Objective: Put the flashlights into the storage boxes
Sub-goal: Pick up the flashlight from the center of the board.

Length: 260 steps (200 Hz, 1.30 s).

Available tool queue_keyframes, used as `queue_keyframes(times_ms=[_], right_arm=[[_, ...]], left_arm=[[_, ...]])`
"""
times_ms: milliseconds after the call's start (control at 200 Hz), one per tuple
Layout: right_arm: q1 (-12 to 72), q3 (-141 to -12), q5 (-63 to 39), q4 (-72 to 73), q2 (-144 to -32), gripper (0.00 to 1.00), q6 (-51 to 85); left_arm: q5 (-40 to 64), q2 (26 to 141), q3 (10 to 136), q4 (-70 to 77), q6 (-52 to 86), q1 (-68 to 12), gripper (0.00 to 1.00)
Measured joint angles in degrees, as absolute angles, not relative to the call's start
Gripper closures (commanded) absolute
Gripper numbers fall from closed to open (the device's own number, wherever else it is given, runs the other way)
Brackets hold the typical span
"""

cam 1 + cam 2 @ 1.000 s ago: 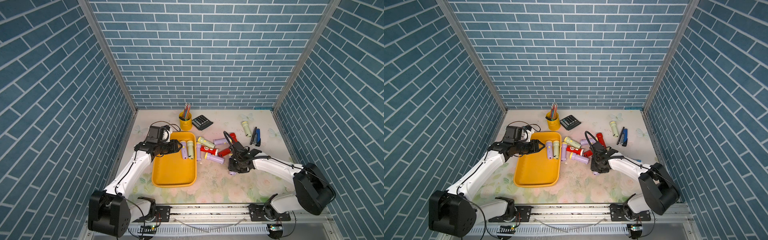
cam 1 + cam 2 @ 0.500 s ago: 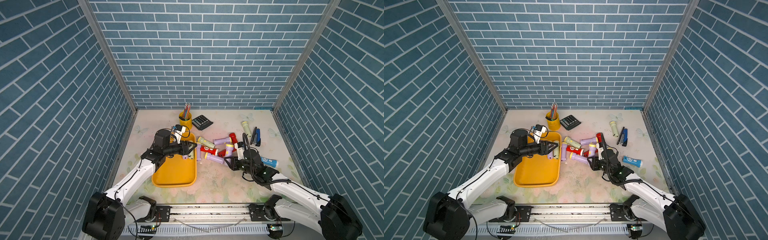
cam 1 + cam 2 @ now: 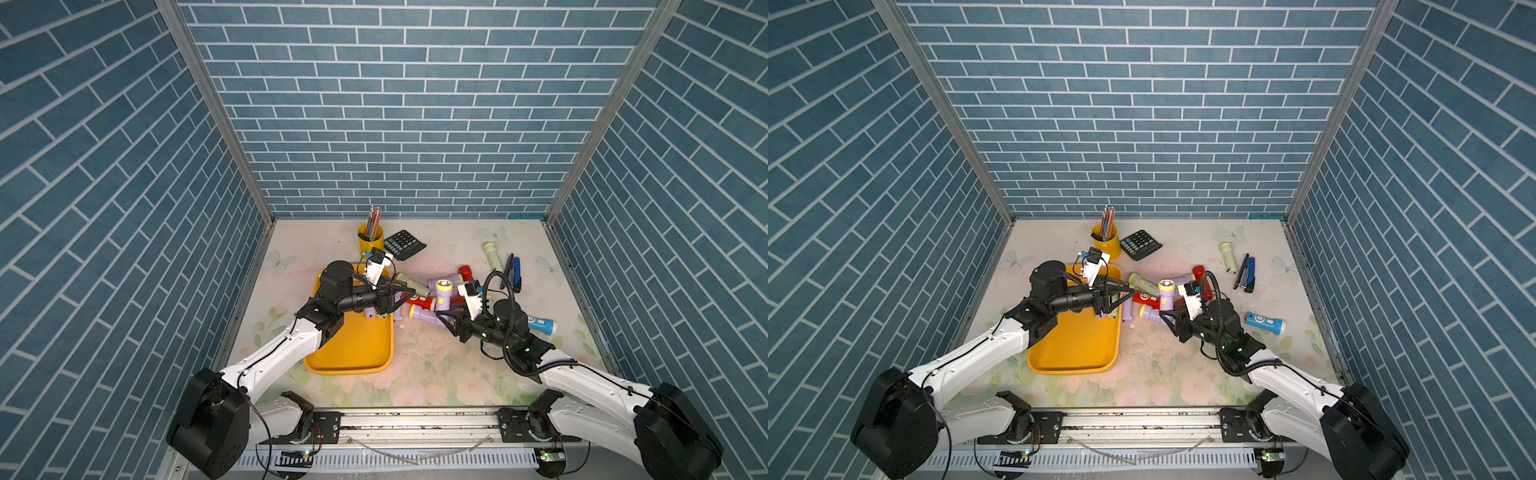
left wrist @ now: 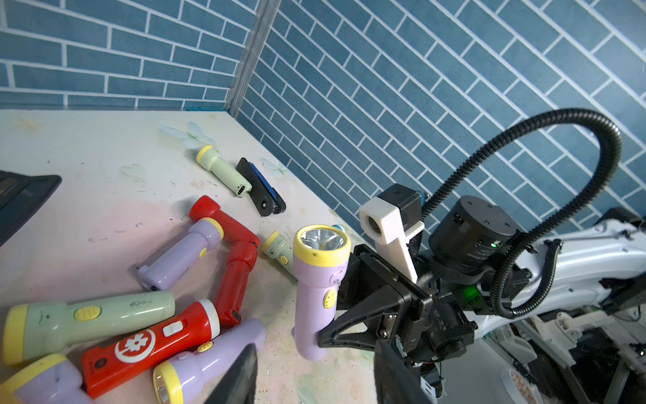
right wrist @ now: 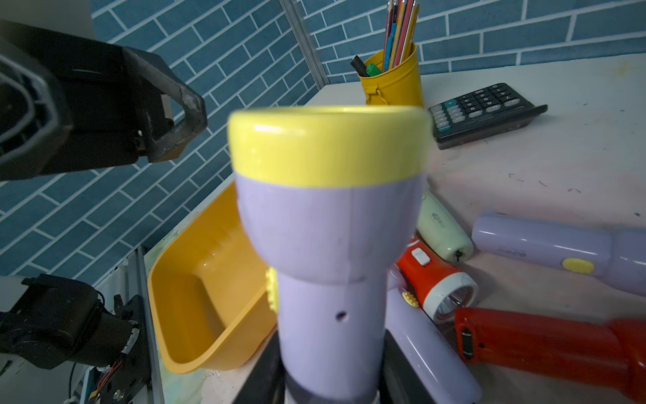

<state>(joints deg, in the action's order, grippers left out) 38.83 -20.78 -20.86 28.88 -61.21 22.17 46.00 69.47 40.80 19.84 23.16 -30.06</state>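
Right end effector (image 4: 332,314) clamps the lilac flashlight (image 4: 316,276) upright: bring it frame-left to the half-open left end effector (image 3: 409,292), to hand it over.

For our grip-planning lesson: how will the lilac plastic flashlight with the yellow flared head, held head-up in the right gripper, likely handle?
The lilac plastic flashlight looks rigid and is unlikely to bend. Its glossy barrel may slip in the right gripper, which pinches it low, below the wider head. Laid down, its round body would probably roll in a curve.

lilac flashlight (image 4: 316,297) upright; others (image 4: 150,344) beside tray (image 3: 353,353)
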Motion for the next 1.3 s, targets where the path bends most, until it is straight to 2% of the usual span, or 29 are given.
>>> queue_keyframes(times_ms=[190, 450, 770, 1300], right_arm=[[38.9, -21.4, -22.6, 31.7, -65.9, 0.96, 24.1], [44.5, -26.9, -11.6, 29.4, -67.2, 0.97, 27.7], [47.3, -29.1, -2.7, 27.8, -69.9, 0.99, 28.7], [51.1, -32.7, -0.5, 26.3, -72.5, 0.99, 28.0]], left_arm=[[42.8, 71.7, 42.5, 16.1, 19.2, -33.8, 0.46], [33.9, 73.1, 44.1, 12.7, 20.0, -35.1, 0.46], [33.9, 75.4, 44.2, 12.4, 20.1, -36.6, 0.46], [32.1, 78.6, 44.2, 18.9, 24.5, -37.6, 0.47]])
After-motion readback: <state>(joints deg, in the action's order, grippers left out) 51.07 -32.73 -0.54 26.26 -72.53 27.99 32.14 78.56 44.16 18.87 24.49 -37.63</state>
